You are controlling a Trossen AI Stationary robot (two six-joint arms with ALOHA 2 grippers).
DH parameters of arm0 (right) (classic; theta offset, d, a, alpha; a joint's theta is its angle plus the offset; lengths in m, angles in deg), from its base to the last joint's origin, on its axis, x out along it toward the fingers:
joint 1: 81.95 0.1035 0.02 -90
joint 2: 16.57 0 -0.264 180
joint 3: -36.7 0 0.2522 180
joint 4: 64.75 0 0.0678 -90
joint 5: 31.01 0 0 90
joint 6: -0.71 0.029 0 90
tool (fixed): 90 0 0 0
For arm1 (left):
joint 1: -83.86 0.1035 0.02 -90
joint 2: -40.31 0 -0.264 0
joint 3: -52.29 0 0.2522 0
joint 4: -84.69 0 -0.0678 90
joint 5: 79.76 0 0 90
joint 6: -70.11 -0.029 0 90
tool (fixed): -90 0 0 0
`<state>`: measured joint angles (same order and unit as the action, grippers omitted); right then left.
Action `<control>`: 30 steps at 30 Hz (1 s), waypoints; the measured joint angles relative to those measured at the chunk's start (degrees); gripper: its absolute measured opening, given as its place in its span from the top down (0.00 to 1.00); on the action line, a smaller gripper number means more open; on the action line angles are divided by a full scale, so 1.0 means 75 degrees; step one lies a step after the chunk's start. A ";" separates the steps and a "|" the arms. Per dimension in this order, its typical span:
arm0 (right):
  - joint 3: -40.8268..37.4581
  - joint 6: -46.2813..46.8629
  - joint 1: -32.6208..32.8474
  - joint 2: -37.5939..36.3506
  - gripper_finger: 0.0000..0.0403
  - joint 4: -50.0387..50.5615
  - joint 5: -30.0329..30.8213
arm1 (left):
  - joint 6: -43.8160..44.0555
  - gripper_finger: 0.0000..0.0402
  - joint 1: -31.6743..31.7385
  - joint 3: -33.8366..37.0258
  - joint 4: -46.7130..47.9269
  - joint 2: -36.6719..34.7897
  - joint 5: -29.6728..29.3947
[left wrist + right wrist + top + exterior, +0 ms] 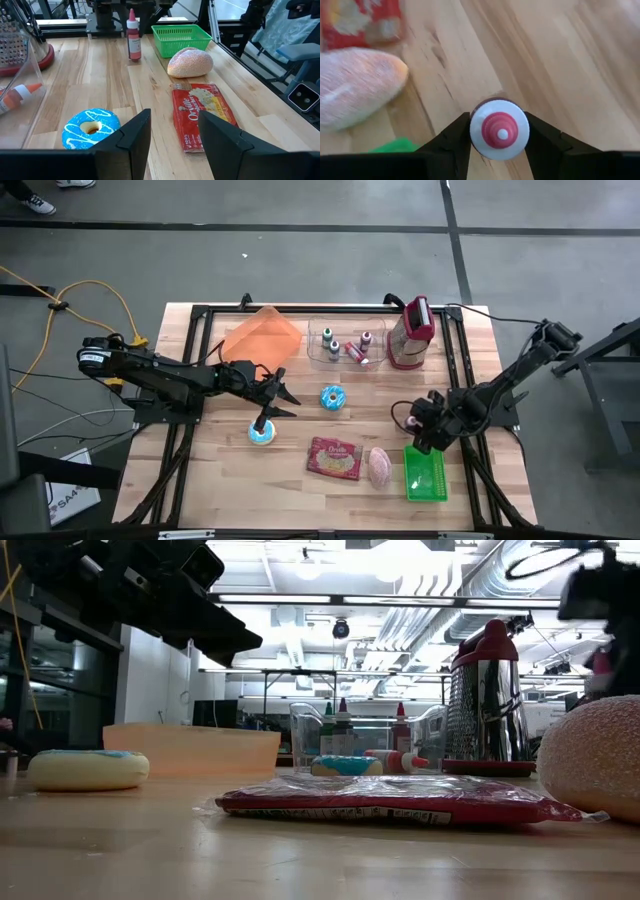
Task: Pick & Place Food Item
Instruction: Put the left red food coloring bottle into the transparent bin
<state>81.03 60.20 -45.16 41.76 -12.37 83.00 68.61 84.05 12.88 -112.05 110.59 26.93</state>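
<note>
right claw [418, 423] beside green basket [426, 475] | left claw [283, 398] above blue-topped donut [262, 434] | blue donut [332, 398] mid-table

Wood table [300, 490] (matt); metal grater [487, 705]

The left gripper [272, 402] hovers left of centre, fingers parted and empty. The right gripper [425, 423], at right, pinches a red-and-white capped bottle [499, 129].

I work in a lab or workshop hall, not a home. My wooden table [210, 480] sits in a black metal frame [200, 315] on a bare grey concrete floor [300, 260], with a yellow cable [100, 290] trailing across it. Beyond the table I see exposed silver ducts [440, 600], strip lights and more workbenches.
</note>
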 joint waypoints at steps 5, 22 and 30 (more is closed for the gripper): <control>0.0686 -0.1076 -0.0510 0.0000 0.65 0.0203 -0.0009 | 0.0000 0.61 0.0002 0.0000 -0.0002 0.0000 0.0003; 0.2921 -0.3754 -0.3684 0.0201 0.65 0.0443 -0.0978 | 0.0000 0.61 0.0000 0.0000 0.0000 0.0000 0.0003; 0.4160 -0.4651 -0.4780 0.1432 0.65 0.0606 -0.1270 | 0.0000 0.61 0.0003 0.0000 0.0000 0.0000 0.0000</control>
<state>112.23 25.32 -81.01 52.49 -7.83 73.47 68.61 84.07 12.88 -112.05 110.59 26.93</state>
